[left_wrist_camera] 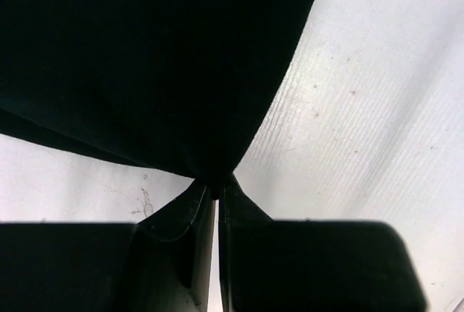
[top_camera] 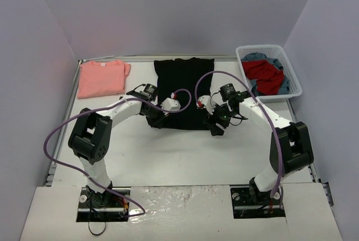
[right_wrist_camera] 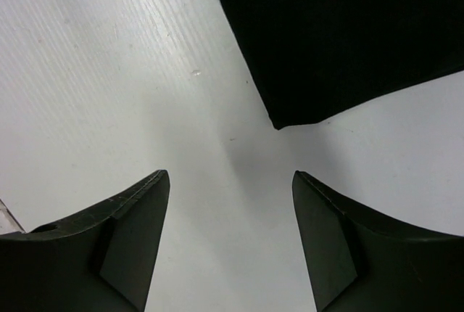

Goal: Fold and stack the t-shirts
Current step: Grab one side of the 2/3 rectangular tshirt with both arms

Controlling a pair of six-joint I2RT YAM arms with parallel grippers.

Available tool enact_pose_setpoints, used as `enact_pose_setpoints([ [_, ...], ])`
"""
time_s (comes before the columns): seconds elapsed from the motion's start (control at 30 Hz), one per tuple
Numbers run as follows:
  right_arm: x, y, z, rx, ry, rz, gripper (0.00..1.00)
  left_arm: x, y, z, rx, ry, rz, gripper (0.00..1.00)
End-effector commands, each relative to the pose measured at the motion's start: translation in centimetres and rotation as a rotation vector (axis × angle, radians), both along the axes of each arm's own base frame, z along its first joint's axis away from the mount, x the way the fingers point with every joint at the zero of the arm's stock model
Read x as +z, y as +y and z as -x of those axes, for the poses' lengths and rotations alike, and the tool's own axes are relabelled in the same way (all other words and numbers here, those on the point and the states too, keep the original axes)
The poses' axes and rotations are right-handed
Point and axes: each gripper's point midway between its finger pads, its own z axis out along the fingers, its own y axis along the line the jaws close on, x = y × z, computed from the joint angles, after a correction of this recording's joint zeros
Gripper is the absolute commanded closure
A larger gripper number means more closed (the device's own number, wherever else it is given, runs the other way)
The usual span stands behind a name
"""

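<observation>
The black t-shirt (top_camera: 182,87) lies flat in the middle of the table, partly folded into a tall rectangle. My left gripper (top_camera: 159,121) is at its near left corner. In the left wrist view the gripper (left_wrist_camera: 215,185) is shut on that corner of the black cloth (left_wrist_camera: 145,58), which rises from the white table. My right gripper (top_camera: 216,128) hovers by the near right corner. It stands open (right_wrist_camera: 230,175) over bare table, with the black shirt's corner (right_wrist_camera: 341,36) just ahead of its fingertips and not touched. A salmon-pink t-shirt (top_camera: 101,77) lies folded at the far left.
A white basket (top_camera: 261,48) at the far right holds red and blue clothes. Purple cables loop from both arms over the table. Grey walls close in the back and both sides.
</observation>
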Motion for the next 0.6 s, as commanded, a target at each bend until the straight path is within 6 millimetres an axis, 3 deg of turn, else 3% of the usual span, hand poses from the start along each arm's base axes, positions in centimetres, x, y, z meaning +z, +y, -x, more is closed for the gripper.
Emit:
enact_pose_setpoints([
  [0.0,-0.2,-0.4,0.2,0.035,-0.068,0.024,0.36,3.1,-0.1,0.5,0.006,0.0,0.046,0.98],
  [0.33,-1.3,1.2,-1.2,0.074,-0.129,0.034,0.36,2.5,-0.1,0.8,0.011,0.047,0.057,0.98],
  [0.57,-3.7,2.1,-1.9,0.113,-0.075,0.06,0.38,2.4,-0.3,0.7,0.023,0.067,0.082,0.98],
])
